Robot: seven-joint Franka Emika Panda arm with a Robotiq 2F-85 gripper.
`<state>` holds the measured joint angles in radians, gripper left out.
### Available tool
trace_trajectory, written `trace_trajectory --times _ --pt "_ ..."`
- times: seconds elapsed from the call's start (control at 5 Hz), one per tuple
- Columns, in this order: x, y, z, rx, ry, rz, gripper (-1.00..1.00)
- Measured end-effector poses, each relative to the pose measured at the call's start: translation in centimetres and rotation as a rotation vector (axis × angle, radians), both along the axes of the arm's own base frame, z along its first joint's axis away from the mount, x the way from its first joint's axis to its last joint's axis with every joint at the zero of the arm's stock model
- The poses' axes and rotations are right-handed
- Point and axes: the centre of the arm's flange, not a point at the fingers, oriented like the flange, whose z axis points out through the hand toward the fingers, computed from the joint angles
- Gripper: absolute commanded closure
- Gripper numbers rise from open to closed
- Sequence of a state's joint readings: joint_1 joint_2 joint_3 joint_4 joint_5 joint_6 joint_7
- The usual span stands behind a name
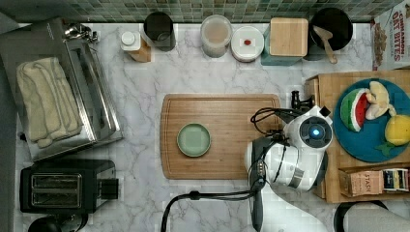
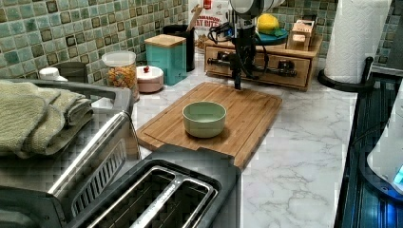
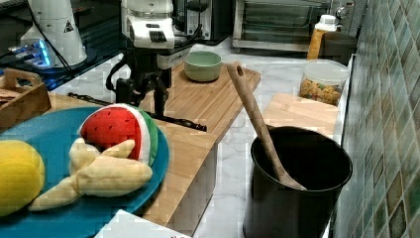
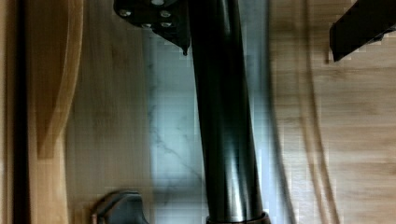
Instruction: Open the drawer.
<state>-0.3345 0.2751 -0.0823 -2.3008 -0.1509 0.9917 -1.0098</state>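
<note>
In the left view, reading left to right, a folded towel [image 2: 35,116] lay on a toaster oven, a green bowl [image 2: 204,118] sat on the cutting board [image 2: 247,111], and beyond the board's far edge stood the wooden organizer holding the drawer [image 2: 259,64], near a paper towel roll [image 2: 356,38] at the left view's right. The drawer looked closed or nearly so, its front about flush with the frame. The tool [image 2: 239,71] hung straight down at the black bar handle [image 2: 266,68]. In the wrist view the handle [image 4: 224,116] ran between two dark fingers [image 4: 359,28], one on each side and only the right one apart from it, so the tool stood open astride the bar, gripping nothing.

By my judgement the step in hand was the grasp: the tool was placed but had not clamped. The next move called for pinching the bar firmly, then pulling level and straight toward the cutting board, so the light organizer would not drag across the surface [image 2: 304,142].

Readable writing: "OAT BITES" under "CINNAMON" on the cereal box [image 1: 390,34] in the top view, and "STASH" on a tea packet [image 1: 363,180].
</note>
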Motion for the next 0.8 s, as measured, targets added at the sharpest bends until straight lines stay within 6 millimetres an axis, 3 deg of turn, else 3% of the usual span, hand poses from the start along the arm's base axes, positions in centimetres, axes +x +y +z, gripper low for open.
trace_trajectory --times 0.4,0.8 --pt "0.7 3.6 -0.5 0.01 -0.027 -0.079 -1.0" --pt "0.9 11.4 -0.7 0.068 -0.006 -0.072 -1.0"
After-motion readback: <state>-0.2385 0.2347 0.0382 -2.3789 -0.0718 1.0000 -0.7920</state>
